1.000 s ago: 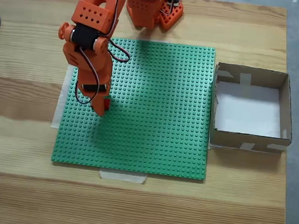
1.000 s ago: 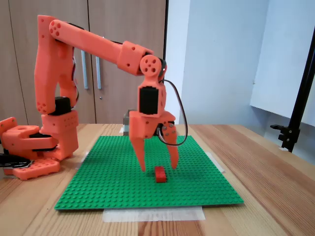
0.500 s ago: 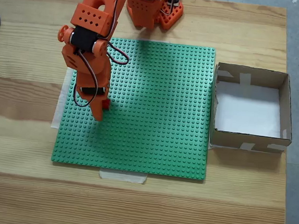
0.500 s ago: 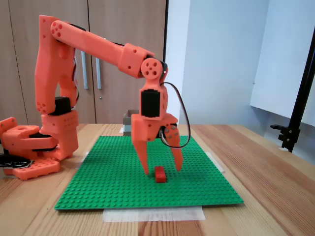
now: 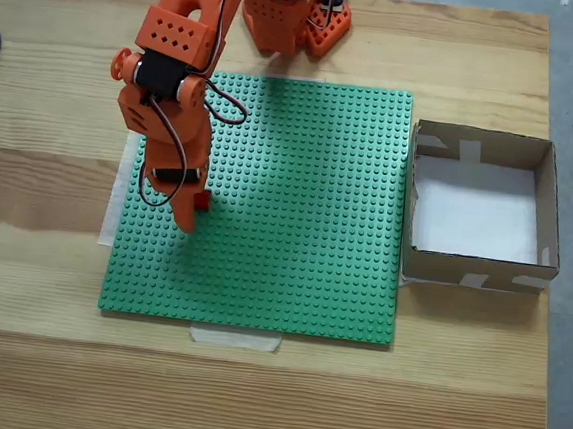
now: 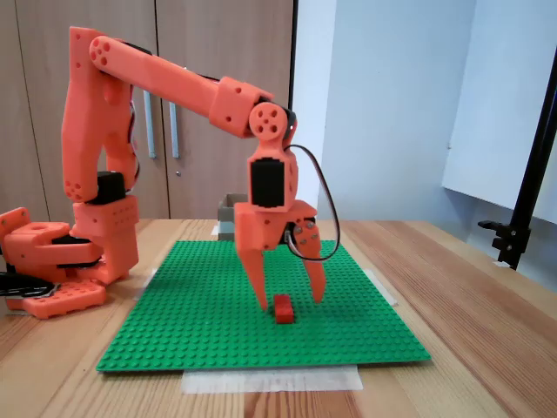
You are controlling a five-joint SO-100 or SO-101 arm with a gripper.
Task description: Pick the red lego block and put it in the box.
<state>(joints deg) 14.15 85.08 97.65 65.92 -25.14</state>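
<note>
Wooden counter (image 5: 33, 353) is covered by a green baseplate (image 5: 296, 225), where the tool (image 6: 291, 303), fingers spread apart, is lowered astride the red lego block (image 6: 283, 308) so it can be gripped.

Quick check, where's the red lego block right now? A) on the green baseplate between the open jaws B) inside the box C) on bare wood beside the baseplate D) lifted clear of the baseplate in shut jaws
A: in a fixed view the red lego block sits on the green baseplate, with the gripper straddling it, jaws spread on either side; the box holds nothing.
</note>
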